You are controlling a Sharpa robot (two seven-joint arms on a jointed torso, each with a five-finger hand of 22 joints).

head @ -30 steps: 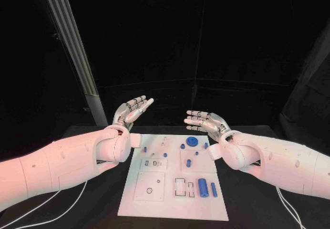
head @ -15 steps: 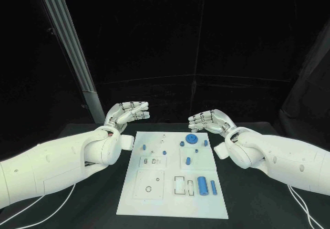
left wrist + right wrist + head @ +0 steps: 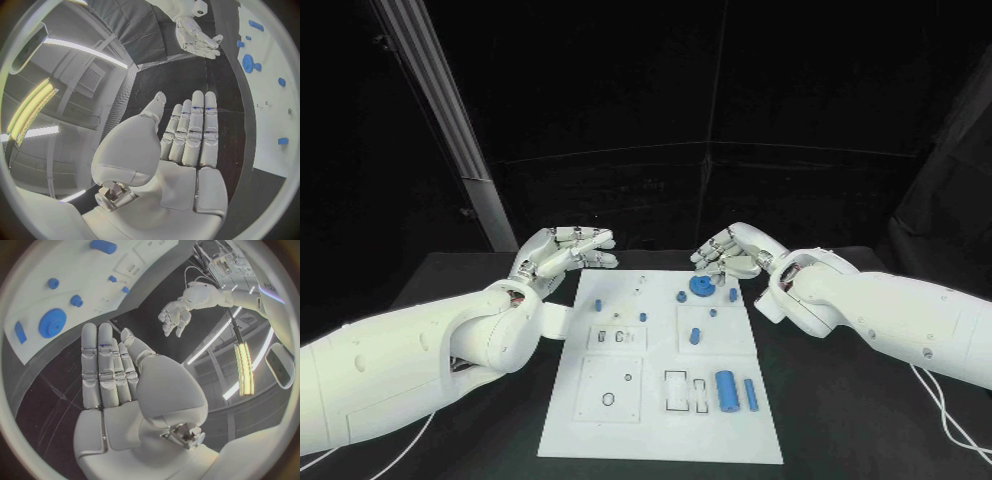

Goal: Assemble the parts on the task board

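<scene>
White task board [image 3: 661, 400] lies mid-surface [image 3: 473, 275], blue parts [image 3: 727, 388] scattered on it, none seated. Left hand [image 3: 560, 252] and right hand [image 3: 730, 253] hover at its far edge, fingers partly open, holding nothing. Risk: a descending hand could knock the small parts, sending them rolling off the board.

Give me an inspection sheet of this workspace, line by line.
Surface: black table, dark and bare around the board.
Job's things: white task board lies flat at the middle; blue parts on it, among them a round disc at the far end and a large cylinder nearer the robot.
Clutter: nothing seen.
Hands: left hand and right hand hover at the board's far corners, fingers partly open, holding nothing.
Cables: white cables run along the table under the right arm.
Surroundings: dark backdrop, a metal post at far left.
</scene>
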